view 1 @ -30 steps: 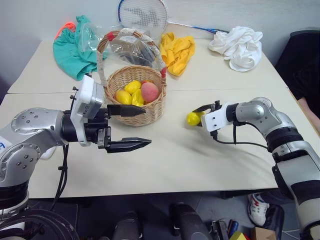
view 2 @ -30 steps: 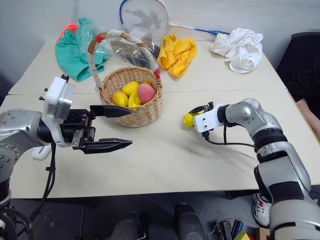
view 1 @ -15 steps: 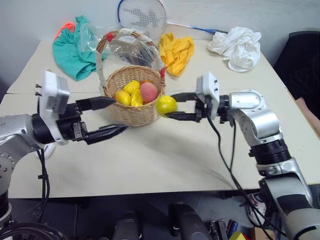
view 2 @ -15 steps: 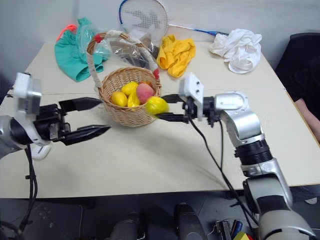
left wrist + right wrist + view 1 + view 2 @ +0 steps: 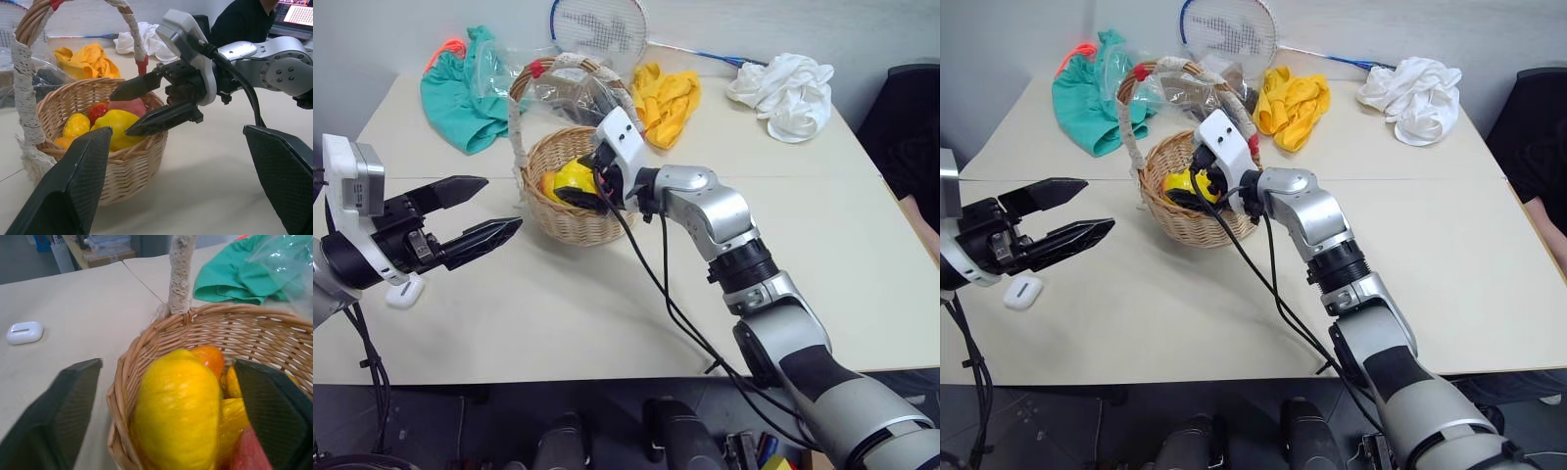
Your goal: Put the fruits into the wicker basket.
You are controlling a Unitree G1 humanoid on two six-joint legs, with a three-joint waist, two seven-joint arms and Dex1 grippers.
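**Now the yellow fruit lies in the basket, both grippers empty**

You can see the wicker basket (image 5: 570,201), round and woven from tan cane, standing on the smooth beige table (image 5: 636,294). Its tall arched handle (image 5: 23,103) is wrapped in rough white cord with red ends. Inside lie a big glossy yellow fruit (image 5: 177,421) against the near wall, a smaller bumpy yellow one (image 5: 76,125), an orange one (image 5: 209,360) and a pinkish-red peach (image 5: 128,105).

Your right gripper (image 5: 146,105) reaches over the basket rim with its two pointed black fingers spread apart, just above the big yellow fruit and holding nothing. Your left gripper (image 5: 475,213) stands beside the basket, jaws wide apart and empty. A small white rounded block (image 5: 403,292) rests on the table under it.
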